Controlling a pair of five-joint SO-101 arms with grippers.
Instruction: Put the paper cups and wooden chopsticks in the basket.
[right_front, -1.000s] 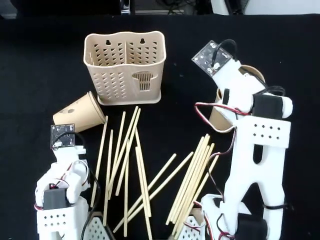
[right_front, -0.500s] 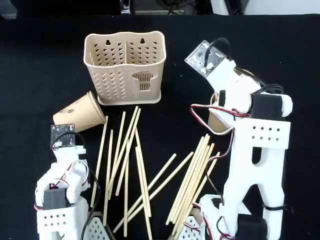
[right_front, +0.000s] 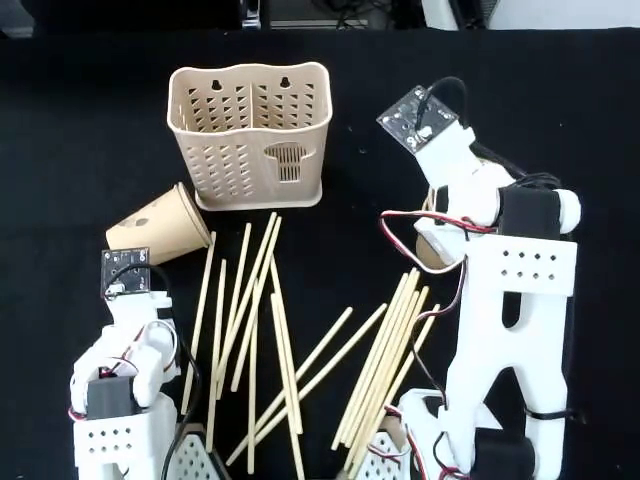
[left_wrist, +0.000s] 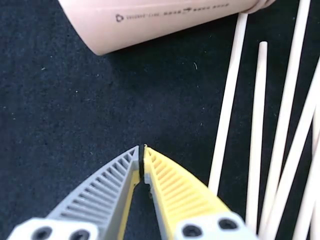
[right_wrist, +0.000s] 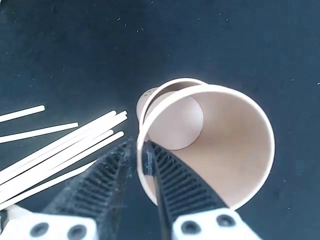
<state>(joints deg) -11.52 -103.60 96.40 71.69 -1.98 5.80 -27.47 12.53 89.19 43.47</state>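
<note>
- Basket (right_front: 250, 135): upright, upper centre of the black tabletop (right_front: 80, 120); unchanged.
- Paper cup, left (right_front: 160, 228): on its side, lower left of the basket; unmoved.
- Paper cup, right (right_wrist: 210, 140): rim pinched by the right pincer (right_wrist: 140, 147); more hidden beneath the arm than a second ago.
- Left pincer (left_wrist: 141, 148): pressed together, holding nothing, just below the left cup; unmoved.
- Wooden chopsticks (right_front: 250, 320): scattered across the lower centre; unchanged.

paper cup (left_wrist: 150, 22), small print line along its side, triangle sign, letters unreadable
</note>
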